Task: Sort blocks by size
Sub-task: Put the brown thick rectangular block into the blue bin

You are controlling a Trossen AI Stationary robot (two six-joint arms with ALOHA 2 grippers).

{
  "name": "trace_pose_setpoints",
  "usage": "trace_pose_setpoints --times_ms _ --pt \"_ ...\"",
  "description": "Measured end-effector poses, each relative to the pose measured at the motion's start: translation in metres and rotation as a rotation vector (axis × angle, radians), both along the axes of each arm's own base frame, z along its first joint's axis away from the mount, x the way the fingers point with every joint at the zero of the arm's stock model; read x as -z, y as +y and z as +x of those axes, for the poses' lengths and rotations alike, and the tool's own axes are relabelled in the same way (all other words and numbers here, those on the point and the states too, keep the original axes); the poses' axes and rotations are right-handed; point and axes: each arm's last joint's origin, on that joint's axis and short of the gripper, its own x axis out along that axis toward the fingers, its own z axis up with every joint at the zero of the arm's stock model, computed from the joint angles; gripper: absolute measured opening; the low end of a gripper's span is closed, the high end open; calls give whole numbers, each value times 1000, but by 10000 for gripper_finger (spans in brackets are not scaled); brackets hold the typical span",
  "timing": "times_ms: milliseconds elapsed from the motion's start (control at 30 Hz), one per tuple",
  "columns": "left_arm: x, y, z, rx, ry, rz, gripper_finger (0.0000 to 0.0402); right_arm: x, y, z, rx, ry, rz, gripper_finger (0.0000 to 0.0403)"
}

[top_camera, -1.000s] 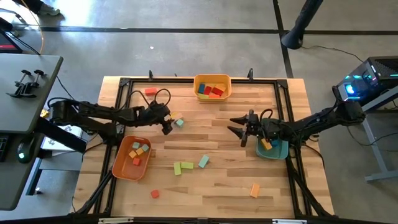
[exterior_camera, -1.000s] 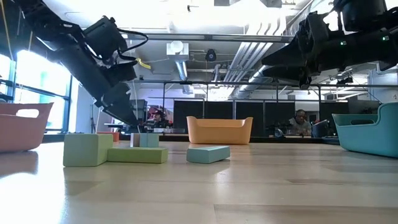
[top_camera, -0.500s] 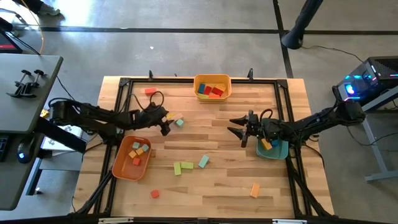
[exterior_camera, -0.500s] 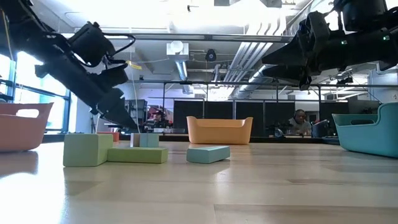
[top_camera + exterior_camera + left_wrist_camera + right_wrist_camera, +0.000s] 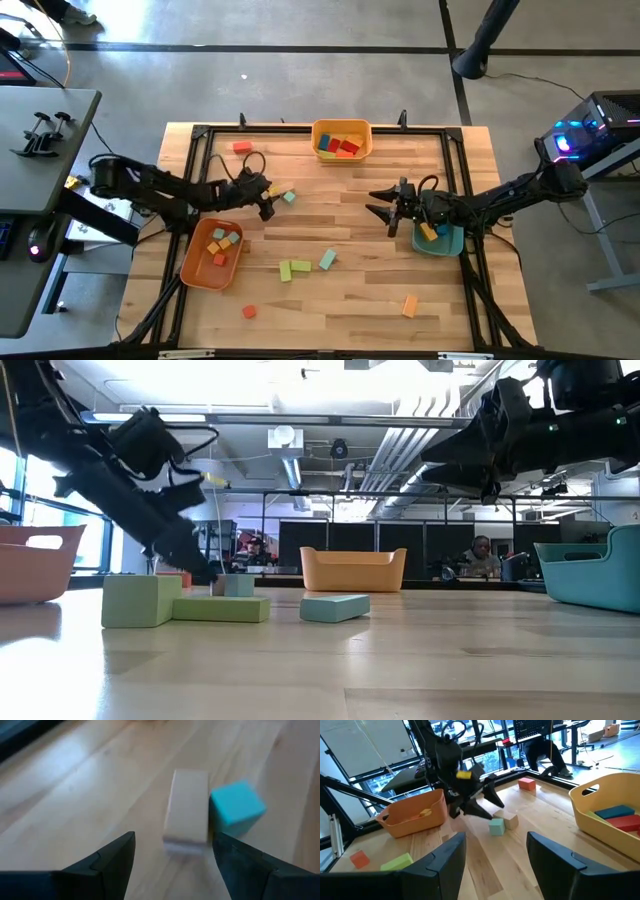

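Left wrist view, nearest first: my left gripper (image 5: 172,852) has its fingers spread wide and empty, low over the table; just past the tips lies a pale tan block (image 5: 187,810) with a teal cube (image 5: 236,807) touching or nearly touching its side; the tan one sits between the finger lines, so I judge it the target, the spread being what a straddle needs; risk: the far finger may nudge the teal cube.

High view: these two blocks lie just beside the left gripper (image 5: 268,203), above the orange tray (image 5: 188,268), which already holds several small cubes, so small pieces seem to go there; my right gripper (image 5: 388,212) hangs parted and holding nothing, raised beside the teal tray (image 5: 455,243), likely waiting.

Further out: two light green blocks (image 5: 293,268) and a teal bar (image 5: 327,260) lie loose mid-table; a small red cube (image 5: 249,312) and an orange block (image 5: 409,305) near the front edge; a red block (image 5: 242,147) near the back left; the yellow tray (image 5: 342,128) at the back holds larger blue and red pieces.

Sorting looks partly done; several blocks not yet binned.
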Motion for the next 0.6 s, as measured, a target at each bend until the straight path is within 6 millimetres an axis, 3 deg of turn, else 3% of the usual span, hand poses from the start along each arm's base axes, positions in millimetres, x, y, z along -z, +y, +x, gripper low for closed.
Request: trace_pose_setpoints --times_ms 600 --pt "30 0 27 51 4 97 248 0 0 0 -10 -3 1 206"
